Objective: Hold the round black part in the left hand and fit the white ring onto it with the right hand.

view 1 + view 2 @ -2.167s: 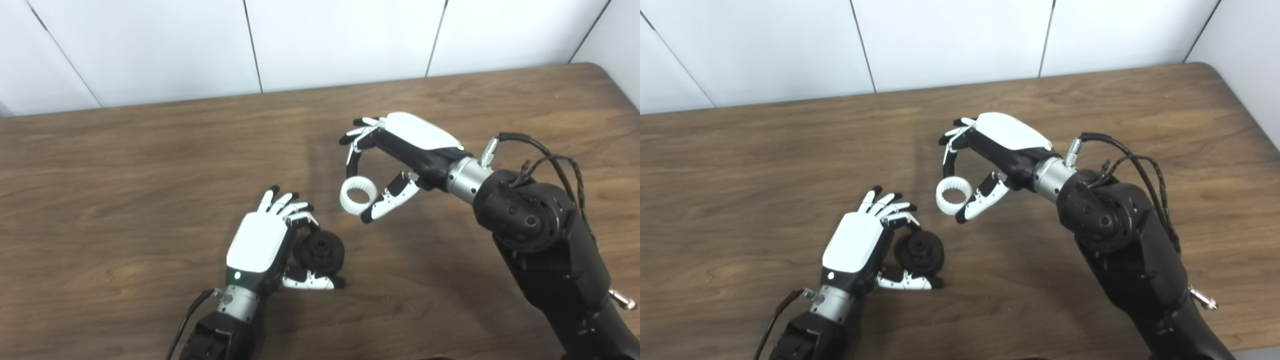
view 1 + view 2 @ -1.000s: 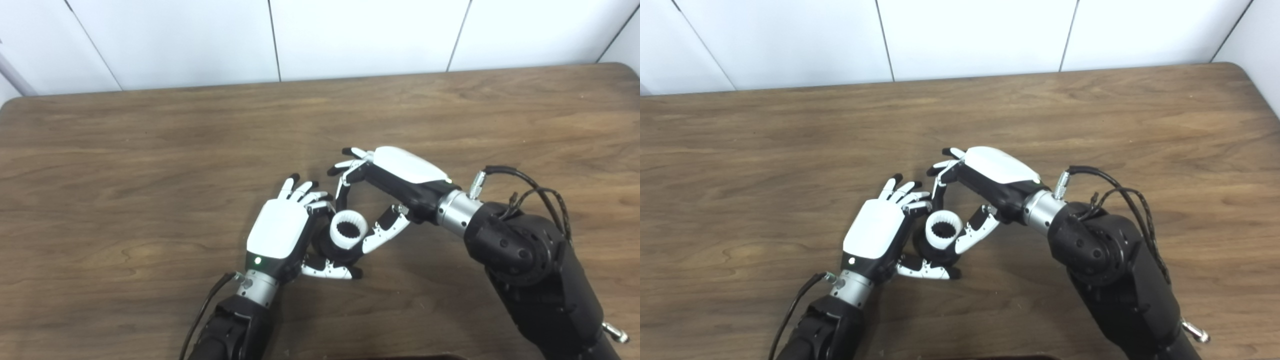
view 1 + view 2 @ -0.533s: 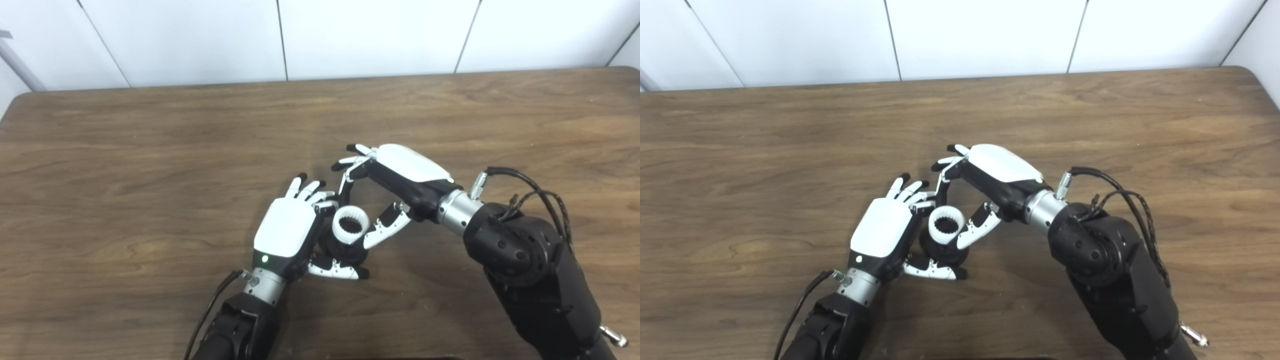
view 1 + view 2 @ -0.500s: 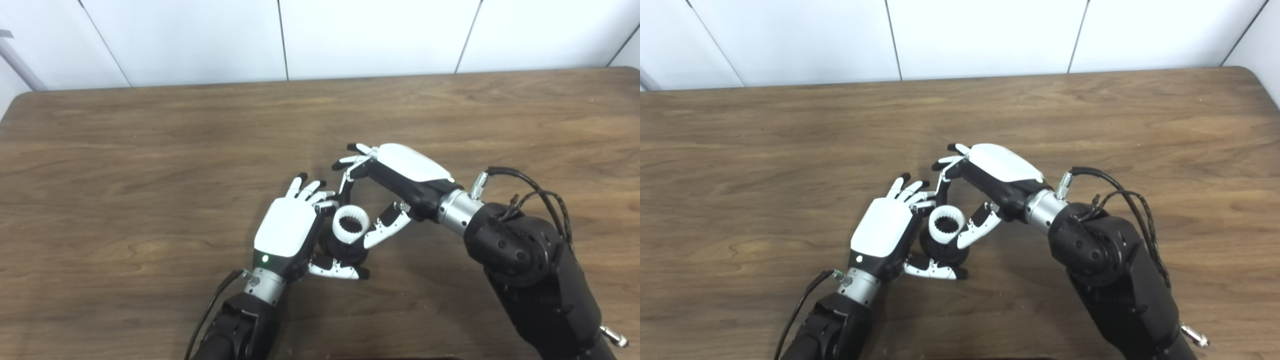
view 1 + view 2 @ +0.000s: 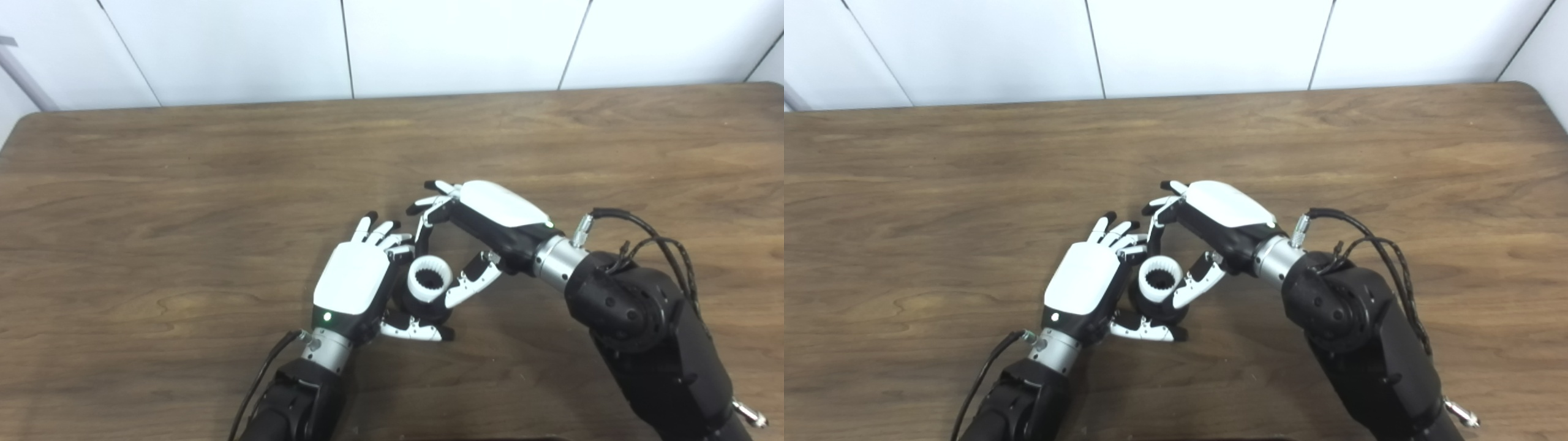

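We judge the white ring (image 5: 429,280) light, rigid, toothed inside; best gripped on its outer wall, across opposite sides. The round black part (image 5: 424,306) looks stiff and a bit heavier; hold it by the rim. Both sit just above the surface (image 5: 184,184), around its middle toward the near edge. Left robot hand (image 5: 358,289) is curled around the black part. Right robot hand (image 5: 468,245) pinches the ring, which rests on top of the part; we can't tell if it's seated.

White ring (image 5: 1159,280) atop black part (image 5: 1155,307)
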Available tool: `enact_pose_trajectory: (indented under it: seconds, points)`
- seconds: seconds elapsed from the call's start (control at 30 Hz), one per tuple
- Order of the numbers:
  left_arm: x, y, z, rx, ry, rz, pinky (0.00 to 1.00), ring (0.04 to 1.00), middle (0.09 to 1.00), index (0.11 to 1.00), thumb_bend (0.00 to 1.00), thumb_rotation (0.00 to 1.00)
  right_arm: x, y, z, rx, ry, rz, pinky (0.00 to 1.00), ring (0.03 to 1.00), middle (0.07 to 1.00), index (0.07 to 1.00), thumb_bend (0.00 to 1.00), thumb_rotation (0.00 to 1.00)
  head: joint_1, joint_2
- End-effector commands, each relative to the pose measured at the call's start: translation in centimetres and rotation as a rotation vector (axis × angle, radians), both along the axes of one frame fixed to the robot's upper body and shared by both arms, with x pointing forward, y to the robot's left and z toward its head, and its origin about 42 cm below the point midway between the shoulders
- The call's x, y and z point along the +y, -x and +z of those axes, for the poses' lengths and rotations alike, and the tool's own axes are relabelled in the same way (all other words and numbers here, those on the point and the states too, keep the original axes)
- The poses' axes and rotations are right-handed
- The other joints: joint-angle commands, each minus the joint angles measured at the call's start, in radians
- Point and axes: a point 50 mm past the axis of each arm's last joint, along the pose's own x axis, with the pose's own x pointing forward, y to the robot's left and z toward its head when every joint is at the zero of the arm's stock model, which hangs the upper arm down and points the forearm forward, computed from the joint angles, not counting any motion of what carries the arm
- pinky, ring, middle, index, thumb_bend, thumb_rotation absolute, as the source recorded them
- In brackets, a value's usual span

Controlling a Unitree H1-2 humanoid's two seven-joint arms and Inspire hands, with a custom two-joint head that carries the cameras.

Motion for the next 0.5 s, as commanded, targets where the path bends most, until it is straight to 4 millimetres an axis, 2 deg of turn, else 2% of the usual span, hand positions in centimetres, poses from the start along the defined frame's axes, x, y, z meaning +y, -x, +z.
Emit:
enact_pose_trajectory:
  seconds: [0.0, 0.47]
  points:
    - [-0.33, -0.45, 1.33, -0.051, 0.013, -0.005, 1.0, 0.904, 0.79, 0.484, 0.52, 0.05, 0.21, -0.1, 0.91, -0.074, -0.01, 0.02, 1.0, 0.993, 0.847, 0.484, 0.52, 0.13, 0.001, 0.001]
    - [-0.29, -0.48, 1.47, -0.052, 0.011, -0.006, 1.0, 0.904, 0.791, 0.483, 0.52, 0.05, -0.07, 0.02, 0.2, -0.057, -0.008, 0.02, 1.0, 0.99, 0.849, 0.484, 0.52, 0.13, 0.002, 0.006]
